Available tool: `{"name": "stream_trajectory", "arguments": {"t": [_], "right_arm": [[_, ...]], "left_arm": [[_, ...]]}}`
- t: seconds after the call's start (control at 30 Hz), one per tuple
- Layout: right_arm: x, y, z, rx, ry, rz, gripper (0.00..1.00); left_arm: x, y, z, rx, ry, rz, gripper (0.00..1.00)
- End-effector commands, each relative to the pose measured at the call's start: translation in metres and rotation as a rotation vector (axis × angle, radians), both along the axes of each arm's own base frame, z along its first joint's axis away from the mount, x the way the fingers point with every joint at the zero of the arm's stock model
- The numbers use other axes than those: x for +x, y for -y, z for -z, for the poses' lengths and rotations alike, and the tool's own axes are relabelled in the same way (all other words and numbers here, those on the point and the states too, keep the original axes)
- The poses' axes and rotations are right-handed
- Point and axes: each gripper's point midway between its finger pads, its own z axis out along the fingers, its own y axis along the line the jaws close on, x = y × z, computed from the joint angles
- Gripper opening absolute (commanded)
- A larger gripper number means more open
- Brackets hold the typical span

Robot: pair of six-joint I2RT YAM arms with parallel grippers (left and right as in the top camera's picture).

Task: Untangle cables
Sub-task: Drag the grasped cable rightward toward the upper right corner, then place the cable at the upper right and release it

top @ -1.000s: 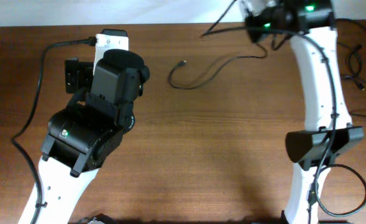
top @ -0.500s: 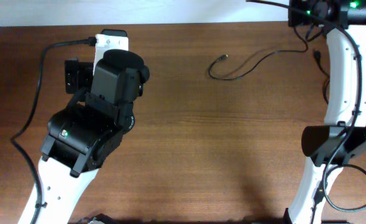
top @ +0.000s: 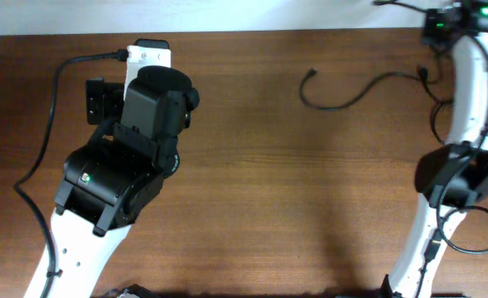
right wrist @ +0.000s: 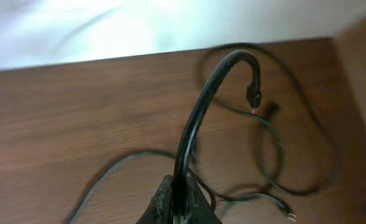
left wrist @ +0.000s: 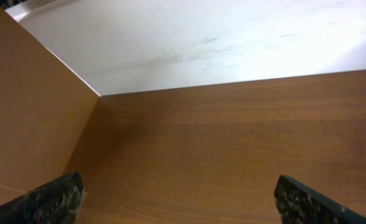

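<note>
**Right arm holds one cable at the far corner; left arm idle**

The brown wooden table (top: 310,199) fills the overhead view. The black-and-white left arm (top: 119,182) lies across its left side, and the slimmer white right arm (top: 467,91) reaches up the right edge to the far right corner.

A thick cable (top: 94,57) runs from the top of the left arm out to the left and then down the table's left side. A thin cable (top: 330,107) lies in the far right part of the table, curving from a free end toward the right arm.

In the right wrist view, the right gripper (right wrist: 176,208) is closed tight on a black held cable (right wrist: 198,118). This rises from between the fingers, arches over and ends in a small plug (right wrist: 254,96) hanging in the air. Under it, loose loops (right wrist: 108,168) of thin wire lie on the wood near the table's right edge. Whether the held cable and the thin one seen from above are the same cannot be told.

The left gripper (left wrist: 179,200) is spread wide with nothing in it. Its fingers (left wrist: 52,199) sit in the bottom corners of the wrist view, facing bare wood and a white wall (left wrist: 232,43).
</note>
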Motion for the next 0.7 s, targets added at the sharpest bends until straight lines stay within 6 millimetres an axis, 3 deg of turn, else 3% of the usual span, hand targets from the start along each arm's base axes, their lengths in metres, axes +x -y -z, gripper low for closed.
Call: {"name": "stream_trajectory", "arguments": {"t": [0.0, 0.17, 0.27, 0.43, 0.67], "right_arm": [[-0.029, 0.039, -0.096, -0.047, 0.194, 0.115, 0.04], [-0.053, 0.068, -0.132, -0.06, 0.27, 0.187, 0.04], [-0.05, 0.059, -0.133, -0.006, 0.284, 0.134, 0.04], [-0.03, 0.011, -0.104, 0.127, 0.235, 0.01, 0.04], [-0.001, -0.061, -0.032, 0.182, 0.065, -0.107, 0.04]], "left_arm": [[-0.006, -0.005, -0.008, 0.008, 0.019, -0.007, 0.99], [-0.006, -0.005, -0.008, 0.008, 0.018, -0.007, 0.99], [-0.006, -0.005, -0.008, 0.008, 0.018, -0.007, 0.99], [-0.006, -0.005, -0.008, 0.008, 0.017, -0.007, 0.99], [-0.007, -0.006, -0.005, 0.014, 0.003, -0.005, 0.99]]}}
